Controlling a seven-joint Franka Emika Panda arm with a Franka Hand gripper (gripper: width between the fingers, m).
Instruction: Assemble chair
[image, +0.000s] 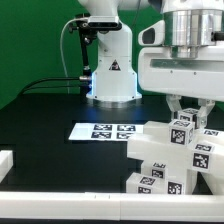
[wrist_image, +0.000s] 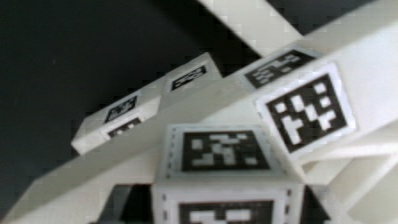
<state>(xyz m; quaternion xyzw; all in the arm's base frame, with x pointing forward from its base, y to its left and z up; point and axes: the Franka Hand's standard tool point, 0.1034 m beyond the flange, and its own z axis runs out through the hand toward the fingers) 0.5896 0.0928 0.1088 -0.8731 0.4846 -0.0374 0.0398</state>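
Gripper (image: 183, 113) closed narrowly on a tagged chair post (image: 182, 131) atop the white chair (image: 160, 160) stack — press it straight down, no tilting.

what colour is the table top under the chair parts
Black; the table shows best in the exterior view, contrasting with the white chair parts.

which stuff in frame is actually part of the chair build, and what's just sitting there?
Part of the job:
- chair parts, white tagged blocks clustered at the exterior view's right
- gripper, down at the top of that cluster; closed on a tagged block

Just there:
- marker board, flat on the table
- white bar at the exterior view's left edge, purpose unclear
- black table
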